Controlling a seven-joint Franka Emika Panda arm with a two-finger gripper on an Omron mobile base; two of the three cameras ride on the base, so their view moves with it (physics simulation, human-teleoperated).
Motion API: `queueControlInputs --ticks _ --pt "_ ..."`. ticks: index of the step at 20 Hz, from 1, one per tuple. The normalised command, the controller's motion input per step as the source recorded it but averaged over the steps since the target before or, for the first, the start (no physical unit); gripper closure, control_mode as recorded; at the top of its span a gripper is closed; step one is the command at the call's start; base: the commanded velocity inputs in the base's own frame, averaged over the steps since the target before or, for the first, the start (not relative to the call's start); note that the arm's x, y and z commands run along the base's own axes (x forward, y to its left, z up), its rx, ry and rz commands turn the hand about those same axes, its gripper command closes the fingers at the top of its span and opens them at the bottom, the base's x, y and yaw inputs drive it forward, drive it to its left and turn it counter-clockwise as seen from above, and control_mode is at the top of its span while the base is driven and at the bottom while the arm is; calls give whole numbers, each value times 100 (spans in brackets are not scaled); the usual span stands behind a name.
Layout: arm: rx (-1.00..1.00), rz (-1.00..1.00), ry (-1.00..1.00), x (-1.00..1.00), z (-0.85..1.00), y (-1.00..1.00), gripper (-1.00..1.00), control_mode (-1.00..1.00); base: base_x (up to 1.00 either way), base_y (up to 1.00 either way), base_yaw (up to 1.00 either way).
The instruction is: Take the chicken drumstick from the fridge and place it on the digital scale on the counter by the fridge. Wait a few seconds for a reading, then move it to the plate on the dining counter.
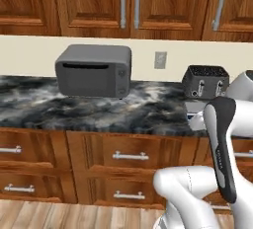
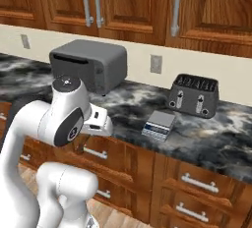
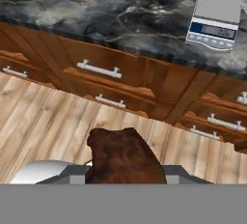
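Note:
The brown chicken drumstick (image 3: pixel 123 156) sits between my fingers at the bottom of the hand view, over the wood floor in front of the counter drawers. My gripper (image 3: pixel 123 175) is shut on it. In the right base view the hand (image 2: pixel 96 122) hangs in front of the counter edge, left of the digital scale (image 2: pixel 159 124). The silver-grey scale (image 3: pixel 214 19) lies on the marbled counter near its front edge, ahead and to the right of the drumstick. My arm partly covers the scale (image 1: pixel 194 108) in the left base view. The fridge, plate and dining counter are out of view.
A dark slotted toaster (image 2: pixel 193 96) stands behind the scale against the wall. A grey toaster oven (image 2: pixel 91 65) sits further left on the marbled counter (image 2: pixel 128 106). Wood drawers with metal handles (image 3: pixel 99 69) run below, wall cabinets above.

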Motion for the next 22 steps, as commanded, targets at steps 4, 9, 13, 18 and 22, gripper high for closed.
queueControlInputs --ticks 4,9,13,18,22 --pt "0 0 0 0 0 0 100 100 6 67 73" --pt "0 0 0 0 0 0 100 100 22 65 72" --pt "0 0 0 0 0 0 100 100 33 70 66" --pt "0 0 0 0 0 0 100 100 22 69 63" --pt "0 0 0 0 0 0 100 100 64 53 63"
